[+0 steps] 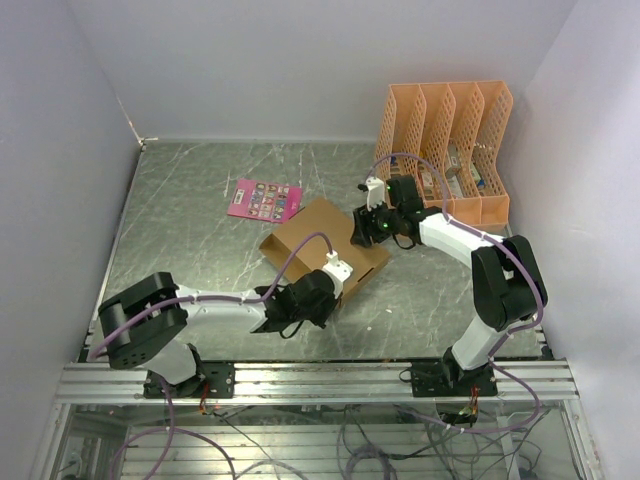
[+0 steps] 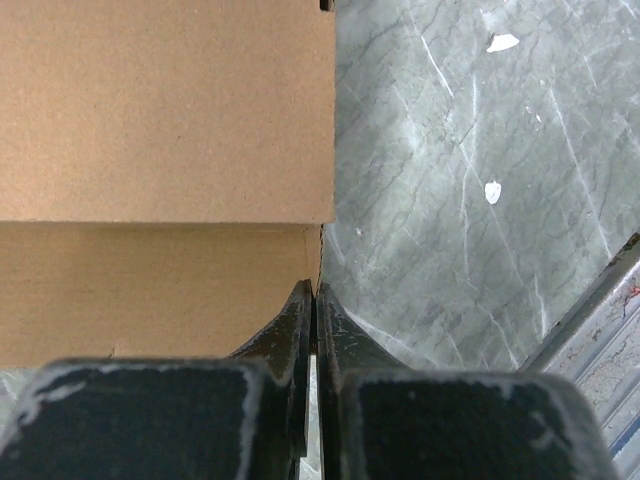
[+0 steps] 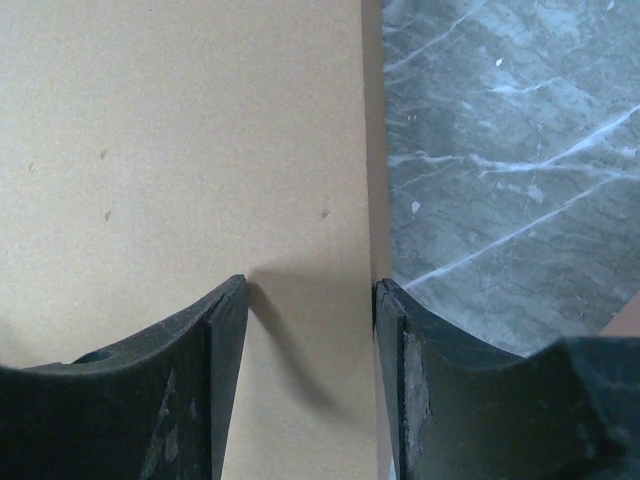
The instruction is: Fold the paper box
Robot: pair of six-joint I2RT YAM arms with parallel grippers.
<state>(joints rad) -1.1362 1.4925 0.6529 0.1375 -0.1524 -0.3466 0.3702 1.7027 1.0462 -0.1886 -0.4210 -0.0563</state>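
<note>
Top external view: the paper box [image 1: 318,232] lies near the middle of the desk [image 1: 180,230], between the two arms. A pink card [image 1: 264,200] lies near its far-left side. An orange file organizer [image 1: 445,140] stands at the far right, apart from the box.
Left wrist view: the left fingers [image 2: 298,325] are closed, tips pressed together at the right end of the box's near wall, just below the corner of the flat top panel. It cannot be told whether a thin cardboard edge is pinched between them.
Right wrist view: the right fingers [image 3: 228,310] stand apart above a flat cardboard panel. One is over the panel, the other on the line where the panel's edge meets bare desk. Nothing shows between them.
Box condition: a flat panel lies over an upright side wall with a sharp crease between them. The cardboard reads as a shallow box, not a flat sheet.
Done (judged): the main creases are made, the walls are raised and the top panel is lowered.
Left to do (judged): press the top panel fully down and seat the end flaps in their slots.
Not visible: the far wall, the slots and any locking tabs, so closure cannot be confirmed.
</note>
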